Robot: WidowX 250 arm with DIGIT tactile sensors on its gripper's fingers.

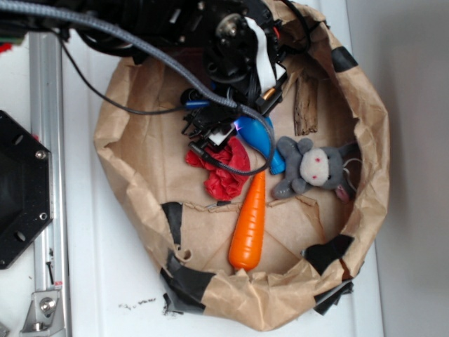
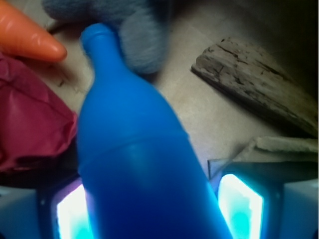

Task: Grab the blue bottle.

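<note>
Here the gripper (image 2: 149, 204) straddles the blue bottle (image 2: 134, 149), jaws closed at either side, holding its body.

I see a robotics lab bench: white worktop (image 1: 126, 281), aluminium rail (image 1: 43, 140), black mounting plate (image 1: 21, 189), taped paper-bag bin (image 1: 365, 189) holding toys.

Blue bottle (image 2: 139, 149) (orange carrot (image 1: 250, 223)).
</note>
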